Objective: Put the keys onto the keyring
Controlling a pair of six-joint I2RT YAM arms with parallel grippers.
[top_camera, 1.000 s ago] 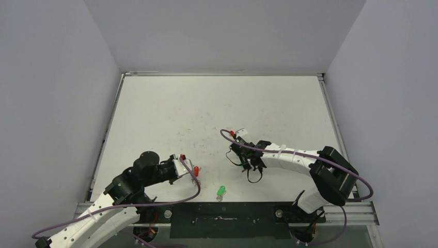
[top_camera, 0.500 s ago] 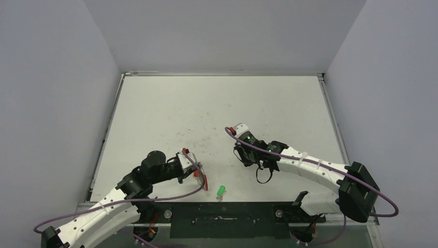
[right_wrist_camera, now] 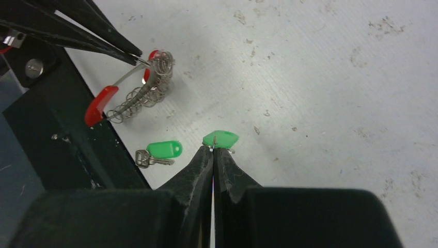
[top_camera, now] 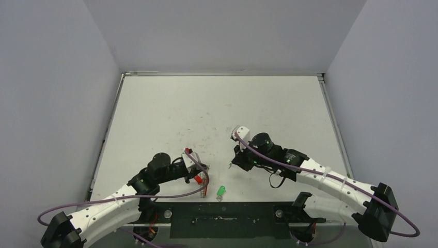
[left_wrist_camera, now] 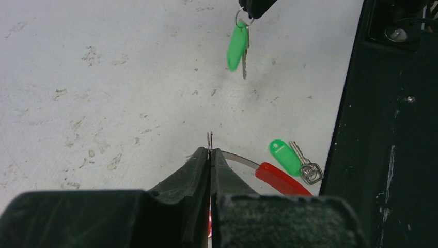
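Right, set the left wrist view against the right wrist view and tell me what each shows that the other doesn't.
Left wrist only: the held key seen full length, hanging blade down from the right gripper. Right wrist only: the silvery coils of the keyring, pinched from the side by the left gripper; here the held key shows just its green head. Both: the loose key lying on the table beside the black base, and the ring's red sleeve.

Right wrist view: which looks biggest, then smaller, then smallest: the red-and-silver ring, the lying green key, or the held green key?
1. Round silvery coiled-metal keyring with red sleeve.
2. Green-headed metal key lying on the table.
3. Green-headed key in the right fingers: partly hidden, so unsure.
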